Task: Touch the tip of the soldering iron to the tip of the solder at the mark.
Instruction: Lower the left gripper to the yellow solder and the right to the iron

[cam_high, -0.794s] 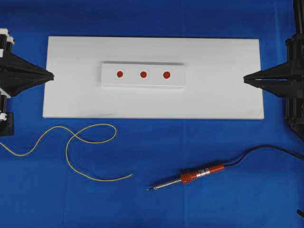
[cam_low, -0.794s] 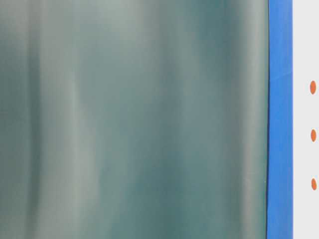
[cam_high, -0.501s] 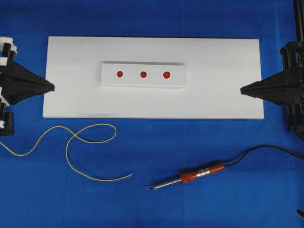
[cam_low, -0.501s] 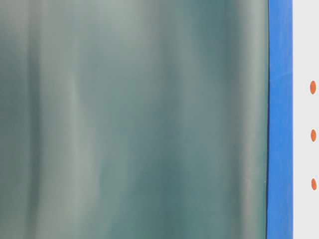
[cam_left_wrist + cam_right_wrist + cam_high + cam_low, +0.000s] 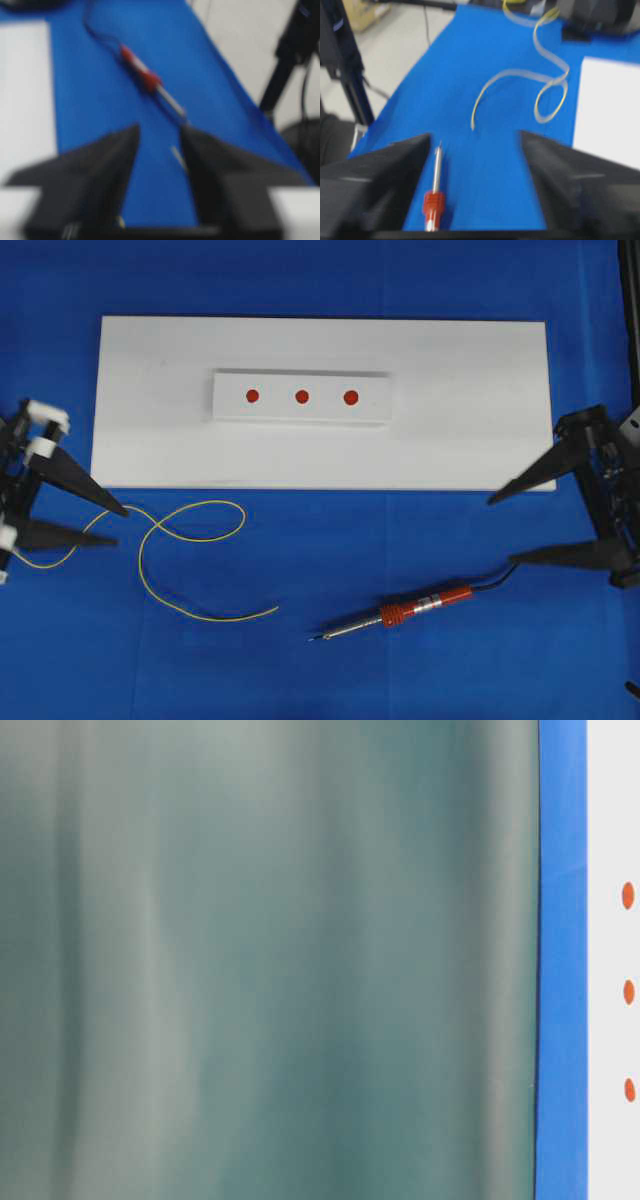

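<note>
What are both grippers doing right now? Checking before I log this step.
Left gripper: open, holding nothing; the solder lies on the table, well below its fingertips.
Right gripper: open, empty, near the soldering iron.

A blue worktop [image 5: 400, 270] was seen carrying a white board [image 5: 470, 400] with a raised white strip [image 5: 300, 412]. The solder [image 5: 190, 537] and the soldering iron [image 5: 425, 604] were laid directly on the blue surface, well apart, below the board.
</note>
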